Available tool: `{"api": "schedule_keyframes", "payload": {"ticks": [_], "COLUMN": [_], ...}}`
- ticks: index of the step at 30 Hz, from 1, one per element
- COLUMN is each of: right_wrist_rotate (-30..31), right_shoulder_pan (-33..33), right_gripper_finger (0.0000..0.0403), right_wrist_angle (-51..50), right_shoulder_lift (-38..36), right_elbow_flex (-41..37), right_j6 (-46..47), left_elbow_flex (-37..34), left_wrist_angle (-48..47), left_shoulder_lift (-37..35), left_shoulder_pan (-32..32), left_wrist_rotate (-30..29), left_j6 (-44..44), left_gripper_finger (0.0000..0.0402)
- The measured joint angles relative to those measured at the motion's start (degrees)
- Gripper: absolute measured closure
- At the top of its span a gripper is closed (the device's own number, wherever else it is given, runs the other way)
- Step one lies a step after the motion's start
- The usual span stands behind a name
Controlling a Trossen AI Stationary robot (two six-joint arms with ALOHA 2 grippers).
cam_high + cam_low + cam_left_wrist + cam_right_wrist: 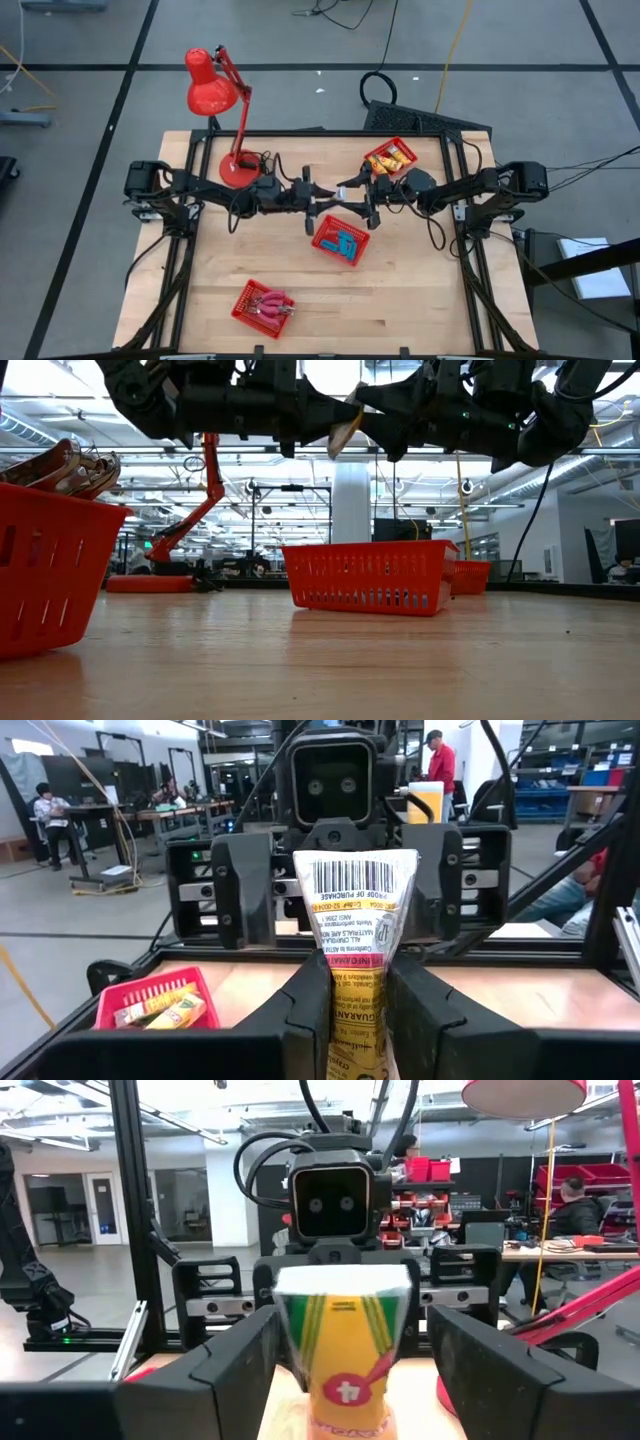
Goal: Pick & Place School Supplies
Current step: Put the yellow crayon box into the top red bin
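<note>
A yellow packet [355,900] with a barcode on its end hangs in mid-air over the middle of the table, between my two grippers, which face each other. My left gripper [328,198] is shut on it. My right gripper [360,194] is open. Its two fingers [235,1365] stand wide on either side of the packet, with a gap on each side. In the low view the packet [345,426] sits tilted between the dark hands, high above the table. My left gripper pinches the yellow packet between its two fingers around its middle. The fingers come level from the table's left side and cross the steeply standing packet. The packet sticks out above and below the fingertips, lifted clear of the table.
Three red mesh baskets stand on the table: one with yellow packets [390,157] at the far right, one with blue blocks [340,240] below the grippers, and one with pink-handled tools [263,303] near the front. A red desk lamp [215,95] stands at the far left.
</note>
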Motion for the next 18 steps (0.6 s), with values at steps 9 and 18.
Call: {"api": "schedule_keyframes", "payload": {"ticks": [9,18], "right_wrist_rotate": [0.0,0.0], "right_shoulder_pan": [0.0,0.0], "right_gripper_finger": [0.0202,0.0213], "right_wrist_angle": [0.0,-2.7], "right_shoulder_lift": [0.0,0.0], "right_elbow_flex": [0.0,1.5], "right_j6": [0.0,-0.3], "left_elbow_flex": [0.0,0.0], "left_wrist_angle": [0.0,0.1], "left_shoulder_lift": [0.0,0.0], "left_shoulder_pan": [0.0,0.0], "left_wrist_rotate": [-0.1,-0.1], "left_j6": [0.0,0.1], "left_gripper_finger": [0.0333,0.0333]}}
